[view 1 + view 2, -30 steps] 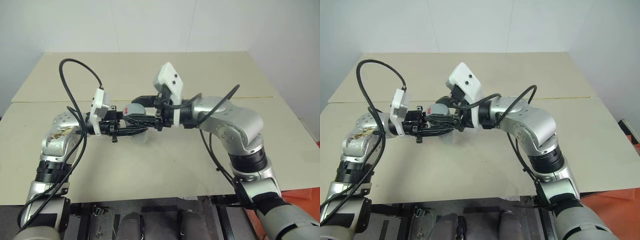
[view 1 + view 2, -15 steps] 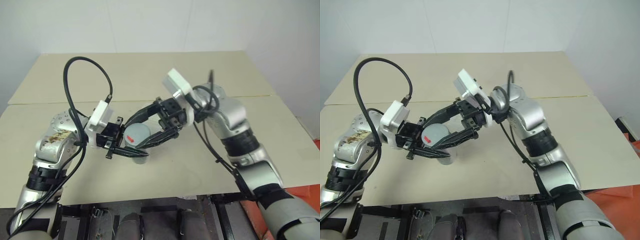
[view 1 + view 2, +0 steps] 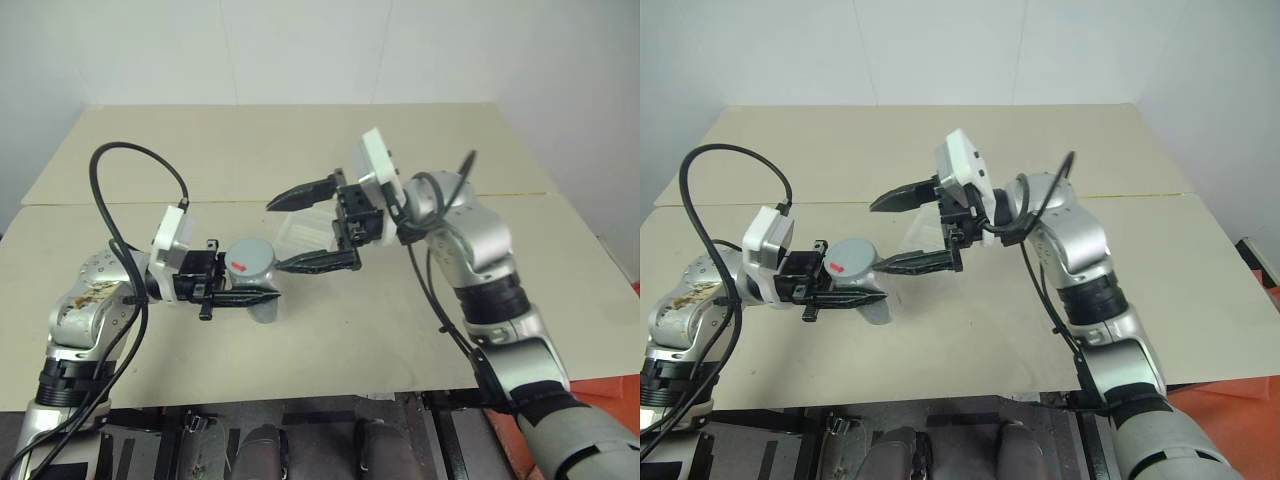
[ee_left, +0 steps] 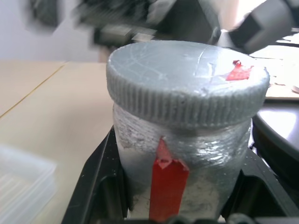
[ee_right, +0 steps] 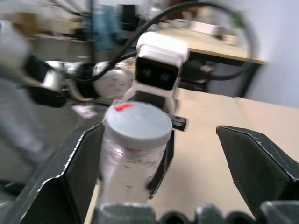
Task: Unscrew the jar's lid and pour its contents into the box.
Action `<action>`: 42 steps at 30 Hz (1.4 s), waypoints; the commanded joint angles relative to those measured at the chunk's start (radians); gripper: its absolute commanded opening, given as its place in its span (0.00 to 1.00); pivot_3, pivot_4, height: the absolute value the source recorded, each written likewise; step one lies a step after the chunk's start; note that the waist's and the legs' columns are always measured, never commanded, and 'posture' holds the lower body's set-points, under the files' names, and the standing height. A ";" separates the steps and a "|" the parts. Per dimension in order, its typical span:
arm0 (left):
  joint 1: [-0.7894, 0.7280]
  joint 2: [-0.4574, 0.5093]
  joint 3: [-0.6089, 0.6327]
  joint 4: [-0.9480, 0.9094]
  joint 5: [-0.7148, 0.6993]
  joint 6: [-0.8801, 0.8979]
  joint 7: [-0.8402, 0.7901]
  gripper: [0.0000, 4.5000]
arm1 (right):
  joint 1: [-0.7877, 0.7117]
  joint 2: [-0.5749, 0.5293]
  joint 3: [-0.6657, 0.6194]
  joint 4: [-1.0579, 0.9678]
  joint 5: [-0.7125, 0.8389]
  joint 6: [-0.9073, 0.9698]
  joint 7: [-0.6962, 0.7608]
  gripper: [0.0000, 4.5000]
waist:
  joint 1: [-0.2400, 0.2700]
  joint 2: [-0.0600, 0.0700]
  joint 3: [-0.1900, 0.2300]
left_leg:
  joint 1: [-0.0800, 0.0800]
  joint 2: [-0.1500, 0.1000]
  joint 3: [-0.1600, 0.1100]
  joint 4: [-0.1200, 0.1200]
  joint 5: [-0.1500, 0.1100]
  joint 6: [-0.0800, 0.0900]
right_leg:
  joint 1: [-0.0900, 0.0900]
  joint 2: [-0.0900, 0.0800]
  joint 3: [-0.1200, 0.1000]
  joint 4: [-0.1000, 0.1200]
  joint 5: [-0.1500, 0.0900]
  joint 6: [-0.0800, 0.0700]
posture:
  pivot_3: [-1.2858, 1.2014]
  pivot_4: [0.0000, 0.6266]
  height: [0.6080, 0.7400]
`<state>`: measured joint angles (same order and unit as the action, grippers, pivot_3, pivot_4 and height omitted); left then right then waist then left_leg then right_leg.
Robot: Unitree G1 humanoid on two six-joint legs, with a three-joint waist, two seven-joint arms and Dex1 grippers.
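**Jar: regripping the lid between turns**

The jar (image 3: 258,290) was clamped upright in the left hand (image 3: 245,293), above the table (image 3: 330,340). Its lid (image 3: 247,257) was on. The right hand (image 3: 305,228) stood beside it, fingers wide apart, empty. Good practice: centre both fingers on the lid rim before closing, keeping the jar level. The box (image 3: 300,232) lay just behind.

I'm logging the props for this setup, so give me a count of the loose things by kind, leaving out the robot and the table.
Jar: 1
Lid, on the jar: 1
Clear plastic box: 1
Total: 3
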<state>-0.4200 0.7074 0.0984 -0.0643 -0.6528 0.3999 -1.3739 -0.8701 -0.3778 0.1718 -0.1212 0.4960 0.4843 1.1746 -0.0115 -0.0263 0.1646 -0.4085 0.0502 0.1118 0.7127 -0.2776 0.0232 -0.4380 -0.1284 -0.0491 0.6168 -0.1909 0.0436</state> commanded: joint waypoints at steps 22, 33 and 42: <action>-0.141 -0.038 -0.018 0.023 0.073 -0.004 0.114 0.43 | -0.071 0.153 0.100 -0.165 -0.134 0.362 -0.573 0.99 | -0.002 0.000 0.000 | 0.000 0.000 0.000 0.000 0.000 0.000 | -0.001 0.000 0.000 0.002 0.000 0.000 | 0.52 0.24 1.00; -0.061 -0.004 0.049 -0.047 0.013 0.013 0.107 0.43 | -0.043 0.087 0.067 -0.183 -0.126 0.361 -0.560 0.99 | -0.004 0.000 0.000 | 0.000 0.000 0.000 0.000 0.000 0.000 | -0.001 0.000 0.000 0.002 0.000 0.000 | 0.52 0.24 1.00; -0.026 0.015 0.071 -0.087 -0.020 0.027 0.123 0.43 | -0.036 0.034 0.040 -0.178 -0.105 0.361 -0.567 0.99 | -0.002 0.000 0.000 | 0.000 0.000 0.000 0.000 0.000 0.000 | -0.001 0.000 0.000 0.001 0.000 0.000 | 0.52 0.24 1.00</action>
<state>-0.4550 0.7019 0.1207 -0.0884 -0.6281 0.4366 -1.2277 -0.9155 -0.2954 0.2959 -0.3264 0.4339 0.8457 0.6430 -0.0138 -0.0263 0.1646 -0.4087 0.0501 0.1117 0.7129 -0.2776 0.0232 -0.4387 -0.1284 -0.0487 0.6182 -0.1909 0.0434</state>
